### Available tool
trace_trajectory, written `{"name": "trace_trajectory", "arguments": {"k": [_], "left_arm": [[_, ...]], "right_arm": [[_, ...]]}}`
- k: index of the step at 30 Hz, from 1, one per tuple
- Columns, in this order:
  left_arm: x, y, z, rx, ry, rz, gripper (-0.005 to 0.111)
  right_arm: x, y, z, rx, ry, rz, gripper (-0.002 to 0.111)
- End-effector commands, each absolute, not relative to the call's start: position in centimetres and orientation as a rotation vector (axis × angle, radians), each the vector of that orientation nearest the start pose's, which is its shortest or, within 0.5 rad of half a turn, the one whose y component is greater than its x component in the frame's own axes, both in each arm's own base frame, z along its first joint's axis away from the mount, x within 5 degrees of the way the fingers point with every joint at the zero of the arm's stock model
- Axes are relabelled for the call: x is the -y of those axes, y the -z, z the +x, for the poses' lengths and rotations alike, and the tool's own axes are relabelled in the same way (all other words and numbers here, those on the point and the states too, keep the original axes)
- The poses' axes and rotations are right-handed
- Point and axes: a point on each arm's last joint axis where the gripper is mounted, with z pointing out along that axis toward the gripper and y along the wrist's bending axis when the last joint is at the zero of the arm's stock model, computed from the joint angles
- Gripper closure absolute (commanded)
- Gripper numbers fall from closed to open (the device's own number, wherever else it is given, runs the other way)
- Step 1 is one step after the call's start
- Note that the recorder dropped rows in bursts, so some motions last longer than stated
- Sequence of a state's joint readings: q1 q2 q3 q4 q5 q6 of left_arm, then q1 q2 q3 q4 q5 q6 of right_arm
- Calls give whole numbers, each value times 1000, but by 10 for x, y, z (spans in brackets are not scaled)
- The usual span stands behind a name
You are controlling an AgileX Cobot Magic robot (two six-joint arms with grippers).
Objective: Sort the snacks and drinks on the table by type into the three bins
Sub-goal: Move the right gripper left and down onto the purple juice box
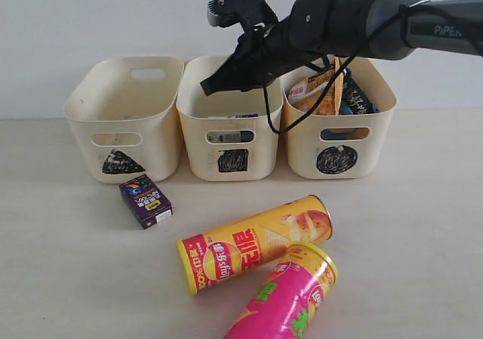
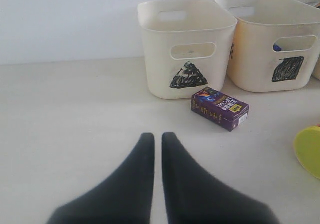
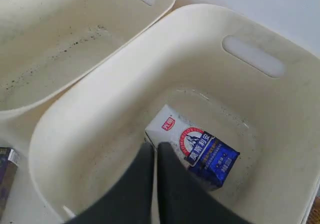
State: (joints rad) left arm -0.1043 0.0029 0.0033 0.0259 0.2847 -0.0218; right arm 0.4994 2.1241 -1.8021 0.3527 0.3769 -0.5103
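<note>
Pale beige surface (image 1: 68, 278) carries the square-marked bin (image 1: 198, 97); the white and blue carton (image 3: 200, 151) lies inside it, with the right tool (image 3: 154, 148) closed and empty above. Likely next: the purple carton (image 1: 146, 201), lying in front of that bin, needs gripping. The left tool (image 2: 154, 135) is closed and must open first.

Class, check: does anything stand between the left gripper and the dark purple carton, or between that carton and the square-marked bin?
Nothing visible lies between the left gripper and the purple carton; only the table separates them. The path to the square-marked bin is open too, though the right gripper hangs over that bin's mouth.
</note>
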Motion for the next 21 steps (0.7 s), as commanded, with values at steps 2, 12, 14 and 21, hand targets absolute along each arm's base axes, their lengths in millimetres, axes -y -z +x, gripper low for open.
{"name": "trace_trajectory", "arguments": {"k": [2, 12, 14, 21], "left_arm": [[5, -188, 55, -1764, 78, 75, 102], [5, -188, 55, -1764, 78, 75, 102], [5, -188, 55, -1762, 79, 75, 102], [5, -188, 55, -1762, 79, 75, 102]], "right_arm": [[-252, -279, 423, -2018, -305, -877, 109], [-284, -289, 393, -1996, -327, -1019, 109], [-296, -288, 383, -1984, -333, -1070, 109], [-328, -287, 355, -1949, -378, -1168, 109]]}}
